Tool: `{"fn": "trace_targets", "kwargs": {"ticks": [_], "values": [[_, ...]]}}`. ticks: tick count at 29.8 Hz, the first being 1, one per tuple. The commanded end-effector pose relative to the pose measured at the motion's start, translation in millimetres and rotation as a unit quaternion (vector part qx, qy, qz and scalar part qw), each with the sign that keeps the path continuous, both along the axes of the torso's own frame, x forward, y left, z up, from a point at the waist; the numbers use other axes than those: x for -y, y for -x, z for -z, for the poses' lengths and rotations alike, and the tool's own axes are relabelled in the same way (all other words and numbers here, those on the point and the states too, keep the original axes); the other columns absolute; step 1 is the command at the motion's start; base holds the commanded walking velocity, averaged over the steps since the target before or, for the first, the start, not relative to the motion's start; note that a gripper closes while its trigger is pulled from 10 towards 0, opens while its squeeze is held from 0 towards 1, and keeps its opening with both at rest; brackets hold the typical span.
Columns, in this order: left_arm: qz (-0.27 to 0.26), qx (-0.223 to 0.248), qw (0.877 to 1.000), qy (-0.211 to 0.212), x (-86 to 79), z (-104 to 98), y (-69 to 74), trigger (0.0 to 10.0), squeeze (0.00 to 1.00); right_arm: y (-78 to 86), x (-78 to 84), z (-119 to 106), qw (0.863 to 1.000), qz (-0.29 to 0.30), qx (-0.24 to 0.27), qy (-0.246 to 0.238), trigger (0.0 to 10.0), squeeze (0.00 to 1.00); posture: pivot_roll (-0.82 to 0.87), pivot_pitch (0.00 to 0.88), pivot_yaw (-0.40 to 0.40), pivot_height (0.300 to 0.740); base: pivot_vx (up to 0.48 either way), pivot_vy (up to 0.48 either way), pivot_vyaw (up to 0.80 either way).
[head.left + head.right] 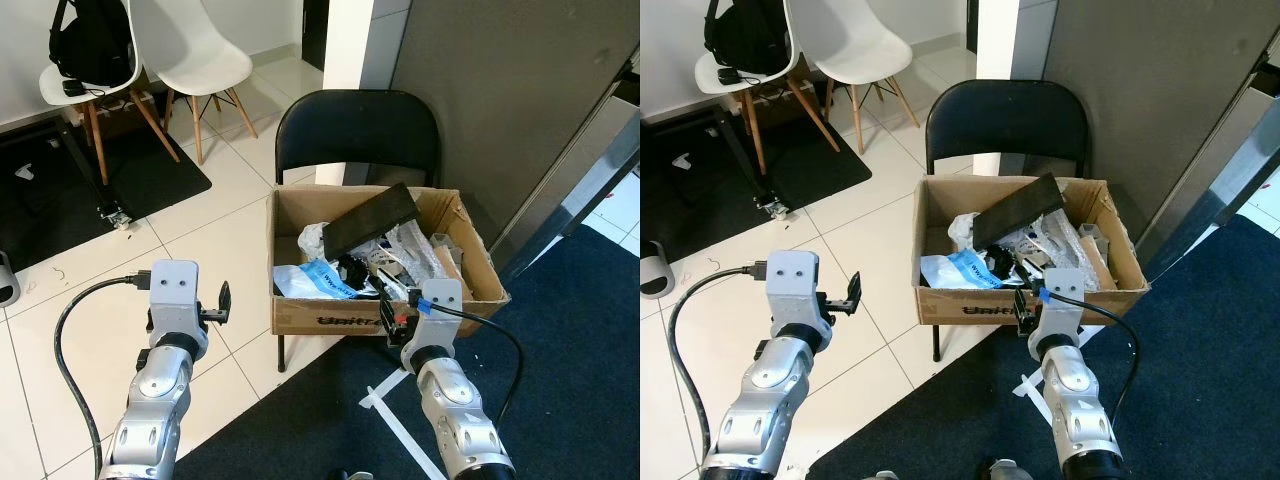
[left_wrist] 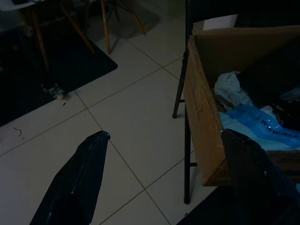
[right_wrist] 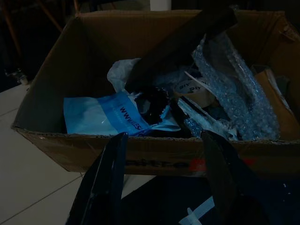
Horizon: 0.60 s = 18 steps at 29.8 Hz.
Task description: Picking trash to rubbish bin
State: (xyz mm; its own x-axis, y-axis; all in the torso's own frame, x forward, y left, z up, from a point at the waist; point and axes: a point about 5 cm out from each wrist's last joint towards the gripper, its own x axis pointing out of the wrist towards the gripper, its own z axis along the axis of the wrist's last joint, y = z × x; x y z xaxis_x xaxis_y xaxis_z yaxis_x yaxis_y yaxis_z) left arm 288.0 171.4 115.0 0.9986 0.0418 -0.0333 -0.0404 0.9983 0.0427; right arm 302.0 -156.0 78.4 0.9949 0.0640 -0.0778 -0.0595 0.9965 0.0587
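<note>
Right gripper (image 3: 161, 180) is hovering just before the front wall of the brown cardboard box (image 1: 330, 318), fingers spread, empty. Left gripper (image 2: 164, 178) is hanging over white floor tiles (image 1: 215, 250) left of the box, fingers wide apart, empty. The box is sitting on a black folding chair (image 1: 357, 130). Right wrist view is showing the trash inside more closely: blue plastic bag (image 3: 101, 115), clear bubble wrap (image 3: 234, 89), black flat panel (image 3: 183, 40) leaning across. Head views are adding white shell chairs (image 1: 205, 55) far left, one carrying a black backpack (image 1: 90, 40).
</note>
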Motion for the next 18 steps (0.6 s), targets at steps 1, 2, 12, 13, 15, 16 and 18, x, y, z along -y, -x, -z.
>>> {"fn": "trace_targets", "kwargs": {"ticks": [1, 2, 12, 13, 15, 16, 18], "values": [[0.005, -0.008, 1.000, -0.006, 0.6, 2.7, 0.4, 10.0, 0.00, 2.4, -1.2, 5.2, 1.000, 0.003, -0.011, -0.002, 10.0, 0.00, 0.09, 0.144, -0.010, 0.740, 0.000, 0.000, 0.00], [0.005, -0.008, 1.000, -0.011, 0.4, 2.4, 0.4, 10.0, 0.00, 2.3, -2.0, 5.3, 1.000, 0.002, -0.011, -0.002, 10.0, 0.00, 0.09, 0.141, -0.009, 0.740, 0.000, -0.480, 0.00], [0.000, -0.018, 1.000, -0.013, -1.3, 5.8, 0.9, 10.0, 0.00, 2.9, -1.0, 6.5, 1.000, 0.003, -0.013, 0.001, 10.0, 0.00, 0.09, 0.124, -0.008, 0.740, 0.000, -0.288, 0.00], [0.002, -0.019, 1.000, -0.014, -1.1, 6.2, 1.1, 10.0, 0.00, 3.0, -0.4, 6.8, 1.000, 0.004, -0.014, 0.002, 10.0, 0.00, 0.09, 0.124, -0.008, 0.740, 0.000, 0.000, 0.00], [0.002, -0.019, 1.000, -0.015, -0.8, 6.2, 1.0, 10.0, 0.00, 2.9, 0.1, 7.1, 1.000, 0.005, -0.014, 0.003, 10.0, 0.00, 0.09, 0.124, -0.008, 0.740, 0.000, 0.000, 0.00], [0.003, -0.019, 1.000, -0.015, -0.7, 6.1, 0.9, 10.0, 0.00, 2.8, 0.3, 7.2, 1.000, 0.006, -0.015, 0.003, 10.0, 0.00, 0.09, 0.124, -0.008, 0.740, 0.000, 0.000, 0.00], [0.004, -0.018, 1.000, -0.015, -0.5, 5.9, 0.7, 10.0, 0.00, 2.8, 0.3, 7.4, 1.000, 0.006, -0.015, 0.003, 10.0, 0.00, 0.09, 0.121, -0.008, 0.740, 0.000, 0.000, 0.00]]}}
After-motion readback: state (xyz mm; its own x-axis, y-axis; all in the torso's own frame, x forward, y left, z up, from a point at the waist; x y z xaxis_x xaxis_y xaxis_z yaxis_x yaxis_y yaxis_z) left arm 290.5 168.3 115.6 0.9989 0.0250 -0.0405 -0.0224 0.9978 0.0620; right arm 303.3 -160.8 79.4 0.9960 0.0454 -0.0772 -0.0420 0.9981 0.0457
